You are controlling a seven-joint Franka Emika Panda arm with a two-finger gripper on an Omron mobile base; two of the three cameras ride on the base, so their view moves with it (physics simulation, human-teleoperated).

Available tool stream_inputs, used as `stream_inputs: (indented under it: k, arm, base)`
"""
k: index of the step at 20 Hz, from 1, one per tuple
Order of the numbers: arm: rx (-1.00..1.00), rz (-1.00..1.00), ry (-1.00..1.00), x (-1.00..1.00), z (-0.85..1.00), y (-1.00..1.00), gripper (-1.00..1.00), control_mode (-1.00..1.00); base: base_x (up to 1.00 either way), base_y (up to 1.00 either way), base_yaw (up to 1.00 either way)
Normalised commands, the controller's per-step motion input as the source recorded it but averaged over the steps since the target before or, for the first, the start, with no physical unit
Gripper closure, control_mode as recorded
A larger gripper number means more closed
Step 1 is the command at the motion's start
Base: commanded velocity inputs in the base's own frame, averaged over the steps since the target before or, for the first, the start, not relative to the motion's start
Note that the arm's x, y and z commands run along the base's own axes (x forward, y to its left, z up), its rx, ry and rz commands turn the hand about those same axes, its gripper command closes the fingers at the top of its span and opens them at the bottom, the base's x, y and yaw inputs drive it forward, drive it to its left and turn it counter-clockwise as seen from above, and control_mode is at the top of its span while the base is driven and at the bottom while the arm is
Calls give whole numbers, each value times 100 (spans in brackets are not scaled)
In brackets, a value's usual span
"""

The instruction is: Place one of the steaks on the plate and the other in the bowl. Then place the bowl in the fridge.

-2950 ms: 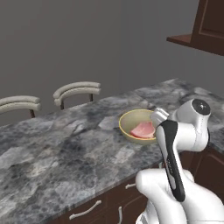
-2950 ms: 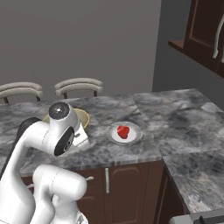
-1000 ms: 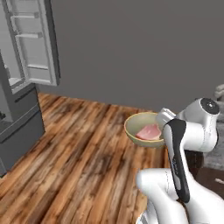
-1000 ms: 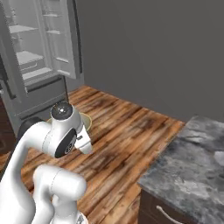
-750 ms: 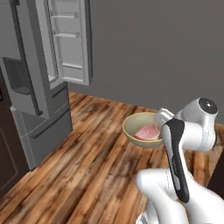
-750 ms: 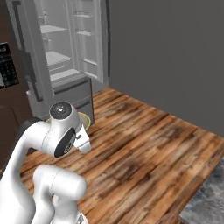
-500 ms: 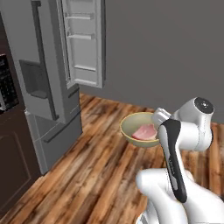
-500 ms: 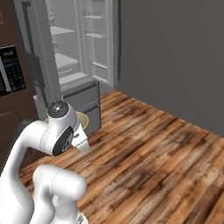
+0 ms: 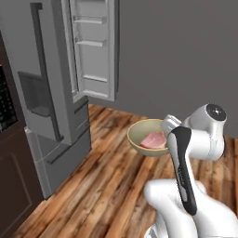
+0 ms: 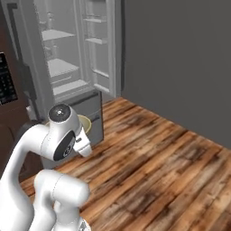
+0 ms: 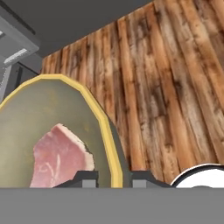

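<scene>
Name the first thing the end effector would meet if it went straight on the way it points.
Probably the wooden floor: the hand view looks past the held bowl and its steak onto bare planks, though depth is unclear.

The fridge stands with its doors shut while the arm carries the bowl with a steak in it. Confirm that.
Not quite: the fridge has a door open, its shelves showing in the right base view. The bowl does carry a steak.
</scene>
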Motion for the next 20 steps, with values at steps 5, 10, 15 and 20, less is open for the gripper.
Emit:
stream_inputs:
  k: [5, 10, 15, 20]
  arm:
    - [0, 0, 0, 0, 0, 0, 100, 100]
    - [0, 0, 0, 0, 0, 0, 100, 100]
    - [0, 0, 0, 0, 0, 0, 100, 100]
    - [0, 0, 0, 0, 0, 0, 100, 100]
  base:
    - [76, -18, 31]
    - [82, -13, 40]
    - [92, -36, 43]
    - [78, -28, 44]
